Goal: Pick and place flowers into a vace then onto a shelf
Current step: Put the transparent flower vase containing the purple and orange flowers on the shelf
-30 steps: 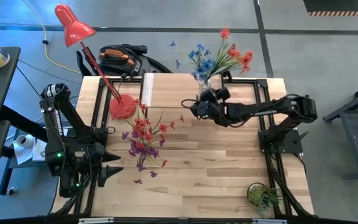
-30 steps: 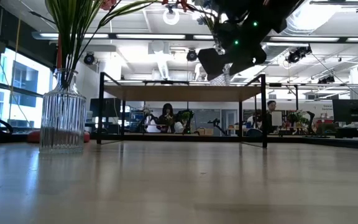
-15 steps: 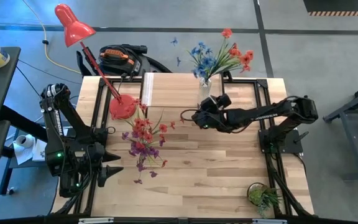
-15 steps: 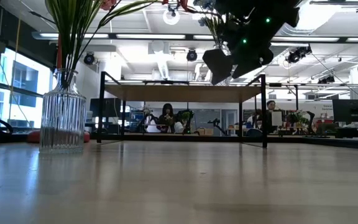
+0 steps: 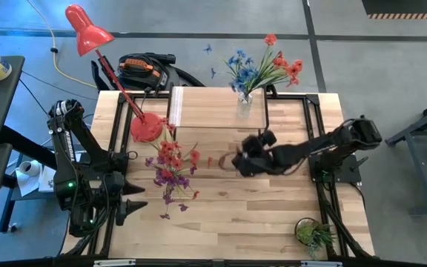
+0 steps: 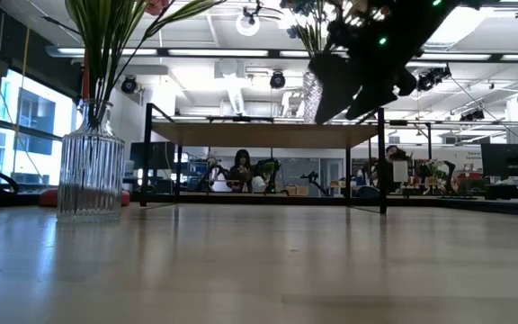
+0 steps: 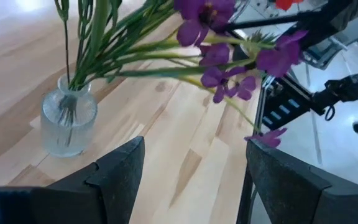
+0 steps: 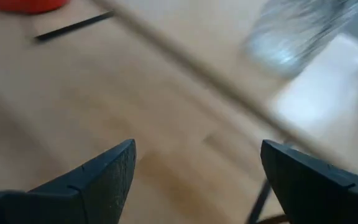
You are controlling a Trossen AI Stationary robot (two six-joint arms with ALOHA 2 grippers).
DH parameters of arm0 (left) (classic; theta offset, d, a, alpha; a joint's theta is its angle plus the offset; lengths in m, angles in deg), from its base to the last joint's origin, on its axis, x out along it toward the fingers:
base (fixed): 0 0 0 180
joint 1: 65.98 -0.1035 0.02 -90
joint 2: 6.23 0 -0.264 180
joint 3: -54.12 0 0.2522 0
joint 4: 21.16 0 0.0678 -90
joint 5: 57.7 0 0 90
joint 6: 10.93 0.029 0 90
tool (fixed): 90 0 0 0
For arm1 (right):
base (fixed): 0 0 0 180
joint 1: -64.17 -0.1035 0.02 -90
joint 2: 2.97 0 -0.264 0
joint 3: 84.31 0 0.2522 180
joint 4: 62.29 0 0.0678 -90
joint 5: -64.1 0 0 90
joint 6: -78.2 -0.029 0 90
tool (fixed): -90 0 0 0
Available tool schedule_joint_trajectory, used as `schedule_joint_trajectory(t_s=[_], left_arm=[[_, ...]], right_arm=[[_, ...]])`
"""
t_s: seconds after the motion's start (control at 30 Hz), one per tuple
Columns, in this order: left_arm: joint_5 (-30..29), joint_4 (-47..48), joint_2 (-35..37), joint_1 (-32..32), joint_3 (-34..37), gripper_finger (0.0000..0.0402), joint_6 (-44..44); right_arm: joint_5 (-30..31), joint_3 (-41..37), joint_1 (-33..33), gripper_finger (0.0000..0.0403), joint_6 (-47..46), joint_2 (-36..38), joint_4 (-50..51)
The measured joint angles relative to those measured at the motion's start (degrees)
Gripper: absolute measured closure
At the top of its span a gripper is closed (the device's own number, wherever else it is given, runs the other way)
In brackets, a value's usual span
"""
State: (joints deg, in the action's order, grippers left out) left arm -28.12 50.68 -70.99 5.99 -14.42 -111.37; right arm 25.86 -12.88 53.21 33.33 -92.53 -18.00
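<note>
on the wooden desk (image 5: 273, 208) a glass vase (image 7: 68, 122) holds flowers (image 5: 170, 165): fragile, top-heavy, best gripped at its body. right claw (image 5: 237, 162) wide, empty; left claw (image 5: 135, 206) wide, waiting.

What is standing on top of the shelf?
On the shelf stands a clear glass vase holding blue and red flowers. The blossoms hide the vase's mouth from above.

right gripper (image 6: 353, 90) hangs open in front of the shelf (image 6: 268, 133); a flower-filled glass vase (image 6: 309, 94) stands just beside it.
</note>
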Motion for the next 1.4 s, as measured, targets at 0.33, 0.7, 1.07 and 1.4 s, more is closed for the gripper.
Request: schedule_joint_trajectory(t_s=[0.33,0.7,1.07,1.4], left_arm=[[-5.4,0.6,0.0,0.0,0.0,0.0085,4.1],[-1.9,-6.2,-1.3,0.0,0.0,0.0085,4.8],[-0.6,-30.4,-10.4,-0.4,0.0,0.0085,24.7],[12.5,-32.2,-17.4,-9.8,0.0,0.0085,13.1]], right_arm=[[-8.5,0.0,-13.6,0.0068,-12.2,0.0,0.2],[-19.6,0.0,-21.1,0.0068,-16.6,0.0,-5.8],[-22.1,0.0,-23.8,0.0068,2.9,-4.7,-16.4],[-24.3,0.0,-19.6,0.0068,1.8,-5.7,-16.2]])
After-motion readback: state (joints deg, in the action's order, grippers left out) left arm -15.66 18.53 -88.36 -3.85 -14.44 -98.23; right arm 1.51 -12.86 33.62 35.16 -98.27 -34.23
